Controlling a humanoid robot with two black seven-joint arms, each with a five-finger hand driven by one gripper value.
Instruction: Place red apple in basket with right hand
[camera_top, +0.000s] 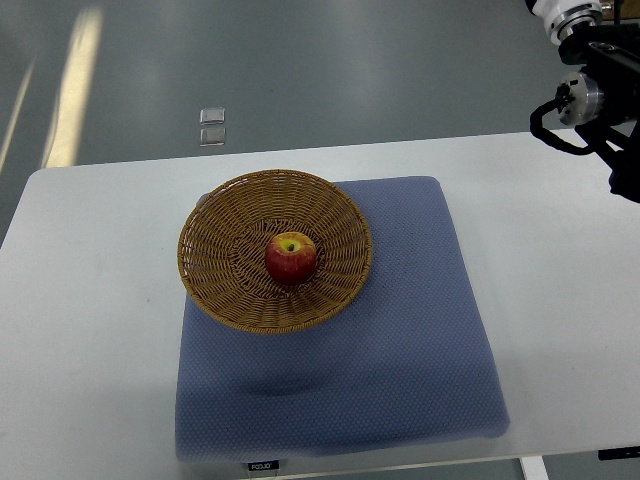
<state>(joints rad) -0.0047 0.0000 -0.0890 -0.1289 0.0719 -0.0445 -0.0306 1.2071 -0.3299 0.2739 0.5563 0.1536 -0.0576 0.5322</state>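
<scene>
Obs.: the red apple (291, 258) sits stem-up at the centre of the wicker basket (275, 250), in the lowest part of the weave, so you can judge it settled and unlikely to roll. The basket rests on the far left part of a blue cushion (400, 340), which lies on the white table (560, 230); the padded surface likely keeps the basket from sliding.

Right arm (590, 80): you see it only in the top right corner, raised well apart from the basket. The visible part is dark linkage and a white cuff; the fingers cannot be made out, so you cannot tell whether they are spread or curled. Nothing is seen held there.

Left arm: not in view.

Judgement: the placement looks complete, with the apple inside the rim and the arm clear of it
</scene>
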